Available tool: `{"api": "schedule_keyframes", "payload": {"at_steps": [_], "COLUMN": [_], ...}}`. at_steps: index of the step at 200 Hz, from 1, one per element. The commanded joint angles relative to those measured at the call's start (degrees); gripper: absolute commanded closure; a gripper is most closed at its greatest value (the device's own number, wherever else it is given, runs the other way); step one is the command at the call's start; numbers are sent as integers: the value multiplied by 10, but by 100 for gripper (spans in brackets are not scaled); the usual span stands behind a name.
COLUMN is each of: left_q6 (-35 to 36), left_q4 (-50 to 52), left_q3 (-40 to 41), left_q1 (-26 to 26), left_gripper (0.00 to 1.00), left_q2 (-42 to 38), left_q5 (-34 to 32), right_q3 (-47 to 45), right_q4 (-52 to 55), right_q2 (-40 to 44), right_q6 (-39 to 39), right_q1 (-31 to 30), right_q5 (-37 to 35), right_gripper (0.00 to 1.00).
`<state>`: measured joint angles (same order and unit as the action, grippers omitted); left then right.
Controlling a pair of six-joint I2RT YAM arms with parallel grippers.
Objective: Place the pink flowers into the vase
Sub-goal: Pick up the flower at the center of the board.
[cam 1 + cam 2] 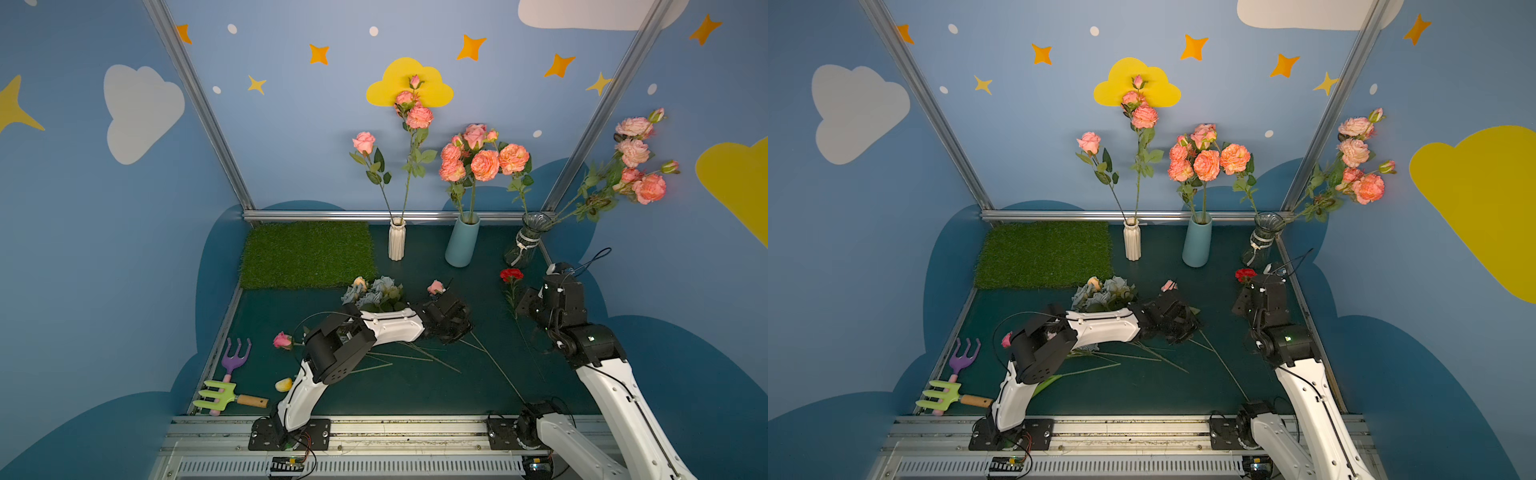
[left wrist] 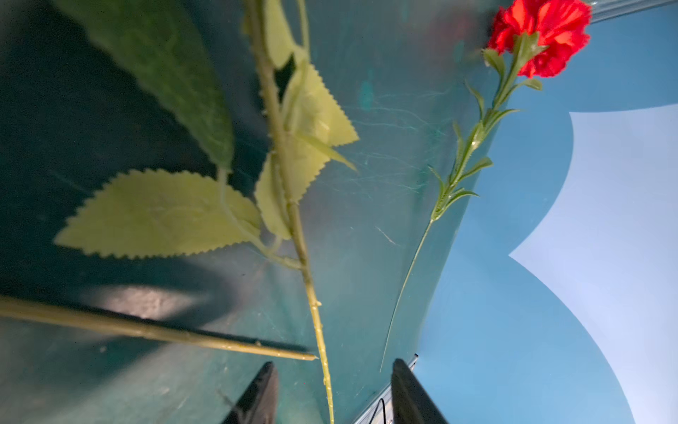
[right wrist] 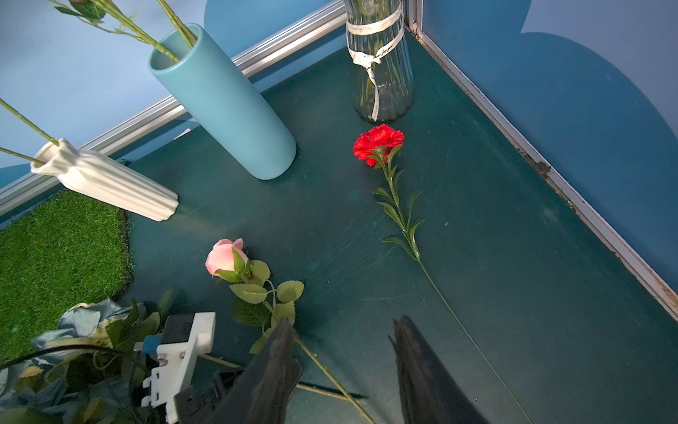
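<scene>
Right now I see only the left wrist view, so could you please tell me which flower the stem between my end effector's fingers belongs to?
Observer: That stem leads to a pink bud lying on the table.
Operator: Thank you. Where are the vases?
Observer: Three stand at the back: a white vase, a blue vase and a glass vase, each already holding pink flowers.
Operator: And is the right arm holding anything?
Observer: No, the right end effector is open and empty, poised above the table near the carnation.
</scene>
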<state>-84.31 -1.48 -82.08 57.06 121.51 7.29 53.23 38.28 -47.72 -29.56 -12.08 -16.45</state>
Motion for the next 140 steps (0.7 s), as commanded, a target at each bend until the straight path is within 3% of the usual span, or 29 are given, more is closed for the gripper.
{"api": "schedule_keyframes", "payload": {"at_steps": [1,140], "left_q6": [-10,-24], "left_q4": [-9,-19], "left_q3": [-15,-61], "left_q1": [-5,-15], "left_gripper": [52,70], "left_q2": [12,84], "left_q5": [-8,-3], "right_q3": [-7,-10], "right_q4": [-8,-11], "right_q2": [7,6], "right_q6": [0,-2], "right_q1": [2,6], "right_q5": [5,11], "right_gripper": [53,53]}}
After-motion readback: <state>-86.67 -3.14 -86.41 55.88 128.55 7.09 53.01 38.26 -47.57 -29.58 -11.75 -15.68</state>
